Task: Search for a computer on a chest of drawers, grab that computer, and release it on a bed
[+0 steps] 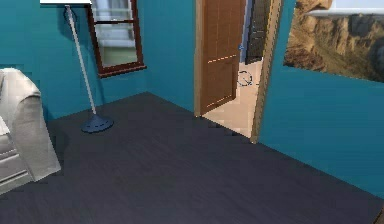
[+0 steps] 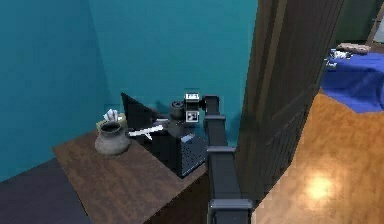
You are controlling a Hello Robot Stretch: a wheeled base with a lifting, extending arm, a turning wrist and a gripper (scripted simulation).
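Observation:
A dark laptop stands with its screen raised on the brown top of a chest of drawers, against the teal wall. The arm rises from the bottom edge to two white marked squares. Left of them the gripper reaches with its thin pale fingers across the laptop. I cannot tell whether it holds anything. A dark boxy shape sits just below the gripper's body. A bed with a blue cover lies at the arm side view's far right, past a dark door.
A grey pot stands on the chest beside the laptop. A dark brown door rises right of the arm, with orange wood floor beyond. Ahead are a floor lamp, a window, an open doorway, a wall picture and cloth-draped white furniture.

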